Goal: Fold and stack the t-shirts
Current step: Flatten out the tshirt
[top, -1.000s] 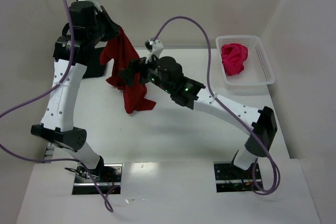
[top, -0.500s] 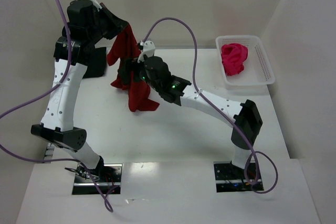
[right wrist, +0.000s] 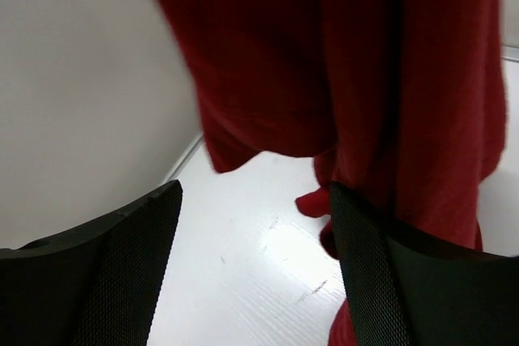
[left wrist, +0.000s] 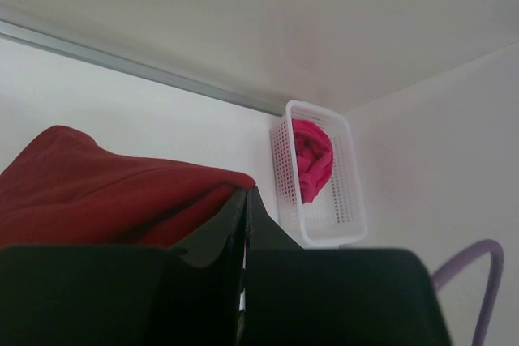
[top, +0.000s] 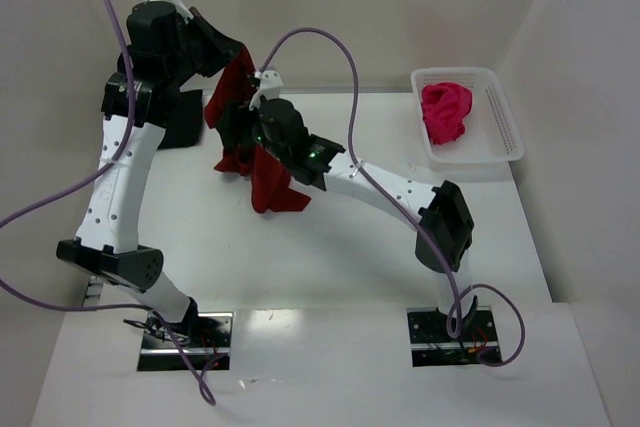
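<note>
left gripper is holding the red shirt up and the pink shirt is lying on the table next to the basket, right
Not quite. The pink shirt lies inside the basket, not beside it, as the top view shows. The left gripper does hold the red shirt up.

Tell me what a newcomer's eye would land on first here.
The crimson t-shirt hangs mid-air at the back left, pinched in the shut left claw. The right claw gapes open just beside the dangling cloth. At the far right, a magenta t-shirt sits crumpled in a white basket.
</note>
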